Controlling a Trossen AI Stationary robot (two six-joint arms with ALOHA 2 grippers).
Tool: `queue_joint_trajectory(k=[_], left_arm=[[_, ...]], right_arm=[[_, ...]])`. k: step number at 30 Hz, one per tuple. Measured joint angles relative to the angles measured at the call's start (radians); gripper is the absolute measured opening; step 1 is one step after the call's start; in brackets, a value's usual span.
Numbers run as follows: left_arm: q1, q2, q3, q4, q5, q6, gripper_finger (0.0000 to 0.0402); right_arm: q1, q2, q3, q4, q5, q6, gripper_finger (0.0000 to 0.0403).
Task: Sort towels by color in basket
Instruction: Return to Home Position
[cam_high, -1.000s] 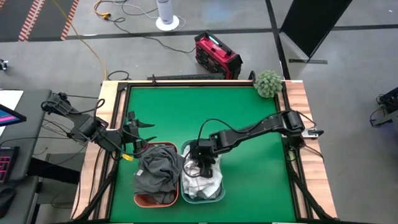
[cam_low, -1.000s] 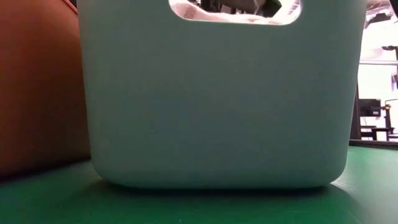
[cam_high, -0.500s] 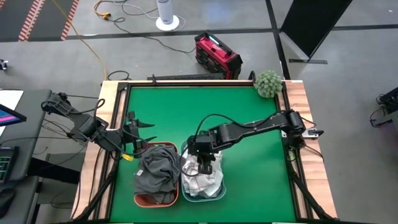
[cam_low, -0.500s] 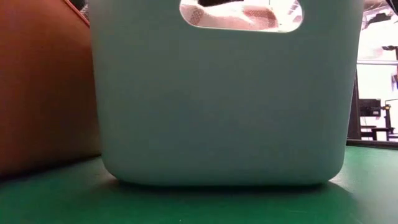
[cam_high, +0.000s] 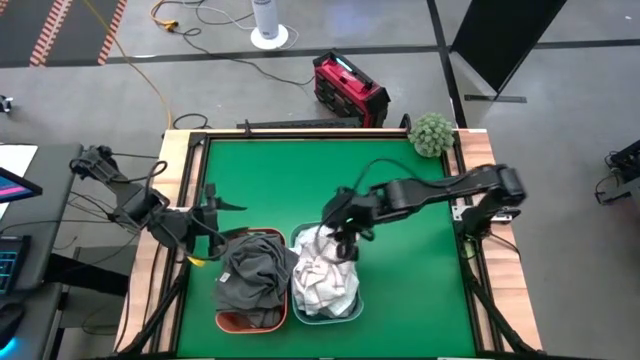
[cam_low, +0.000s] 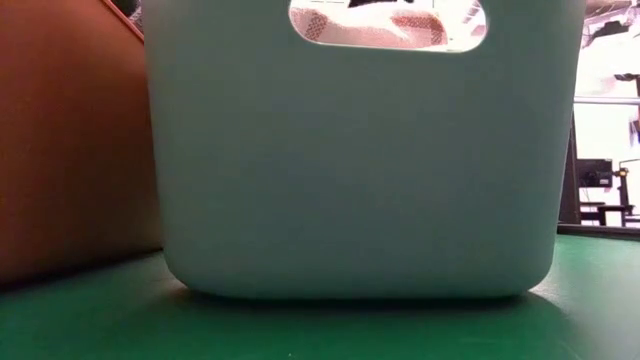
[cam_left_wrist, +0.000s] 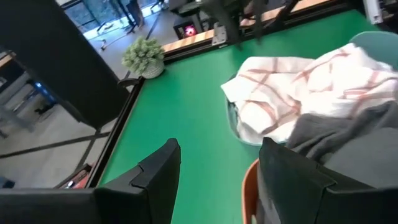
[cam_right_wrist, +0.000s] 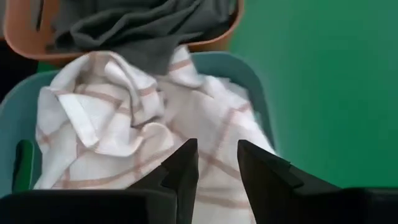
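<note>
Lower centre, the right end effector (cam_high: 343, 230), narrowly parted and empty, hangs over the checked towel (cam_high: 322, 282) heaped in the teal bin (cam_high: 352, 308); a finger could snag a fold. The left end effector (cam_high: 215, 214) waits open at mid-left.

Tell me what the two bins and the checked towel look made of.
Green bin: likely moulded plastic; smooth matte wall, rounded corners, cut-out handle. Orange bin: apparently the same, smooth wall. Checked towel: soft woven cloth, probably cotton; it crumples in folds.

Right arm (cam_high: 430, 188) stretched inward, jaws apparently slightly parted, left arm (cam_high: 150, 212) tucked, jaws open
</note>
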Motion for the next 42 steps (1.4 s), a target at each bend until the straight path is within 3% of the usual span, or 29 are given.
queue_joint_trajectory(k=[7,13,15,21,28,37,42], left_arm=[[-0.026,-0.002,-0.028,0.061,-0.003,0.026,0.0208],[0.006,-0.01,-0.236,0.613,0.025,0.366,0.0208],[0.024,-0.015,-0.271,0.706,0.05,0.418,0.0208],[0.036,-0.167,-0.273,0.538,0.047,0.324,0.0208],[0.036,-0.446,-0.34,0.424,0.027,0.258,0.0208],[0.036,-0.724,-0.451,0.392,0.022,0.326,0.0208],[0.037,-0.73,-0.453,0.428,-0.01,0.298,0.0208]], right_arm=[[-0.008,-0.317,-0.431,0.404,0.072,0.041,0.0154],[0.003,-0.509,-0.709,0.703,0.194,0.008,0.0154],[0.003,-0.555,-0.774,0.776,0.218,-0.017,0.0154],[0.012,-0.687,-0.922,0.87,0.257,-0.036,0.0154],[0.059,-0.835,-1.11,1.037,0.439,-0.09,0.0154],[0.081,-0.993,-1.242,1.176,0.445,-0.169,0.0154],[0.117,-1.05,-1.256,1.158,0.441,-0.196,0.0154]])
